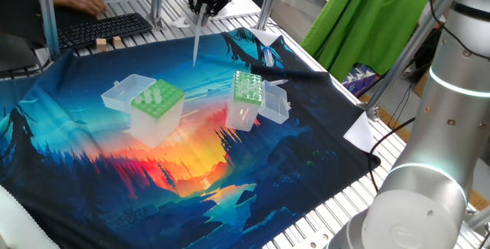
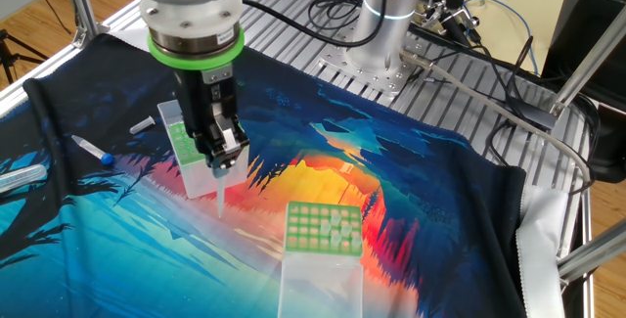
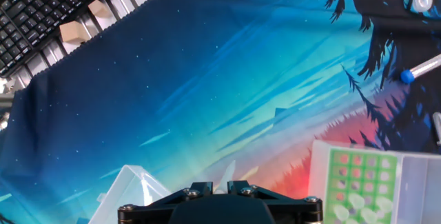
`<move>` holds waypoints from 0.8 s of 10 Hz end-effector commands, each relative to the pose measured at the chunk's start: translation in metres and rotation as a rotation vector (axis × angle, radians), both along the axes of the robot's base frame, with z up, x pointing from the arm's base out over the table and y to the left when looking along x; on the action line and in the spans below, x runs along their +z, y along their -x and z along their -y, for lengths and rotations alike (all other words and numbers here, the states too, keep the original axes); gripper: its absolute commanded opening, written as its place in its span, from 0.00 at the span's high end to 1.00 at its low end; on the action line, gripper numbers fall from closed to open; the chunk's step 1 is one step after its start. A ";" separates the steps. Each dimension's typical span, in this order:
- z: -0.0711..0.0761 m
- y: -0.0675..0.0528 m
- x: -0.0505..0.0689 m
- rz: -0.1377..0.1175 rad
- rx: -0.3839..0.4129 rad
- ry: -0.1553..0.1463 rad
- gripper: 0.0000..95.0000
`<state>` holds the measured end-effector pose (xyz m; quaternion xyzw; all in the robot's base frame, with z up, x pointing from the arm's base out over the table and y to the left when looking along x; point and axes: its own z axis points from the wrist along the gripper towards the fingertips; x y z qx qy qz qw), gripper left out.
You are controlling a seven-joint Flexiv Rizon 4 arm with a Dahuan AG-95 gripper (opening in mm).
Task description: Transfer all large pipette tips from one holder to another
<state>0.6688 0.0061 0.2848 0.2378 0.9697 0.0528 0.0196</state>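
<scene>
Bright landscape cloth (image 1: 92, 165) covers the table; the gripper (image 1: 205, 8), clamped on one pipette tip (image 1: 197, 42) hanging point-down, carries it high, probably toward the narrower box (image 1: 246, 99).

I see a slatted metal table (image 2: 293, 49) under a forest-sunset cloth (image 1: 115, 180), green fabric (image 1: 367, 19) upper right, a black keyboard (image 1: 103, 28) upper left, possibly wooden floor (image 2: 29, 24) beyond
</scene>
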 end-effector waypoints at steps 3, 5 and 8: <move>0.000 0.000 0.000 -0.005 -0.002 0.017 1.00; 0.000 0.000 0.000 -0.011 -0.018 0.021 1.00; 0.000 0.000 0.000 -0.011 -0.043 0.034 1.00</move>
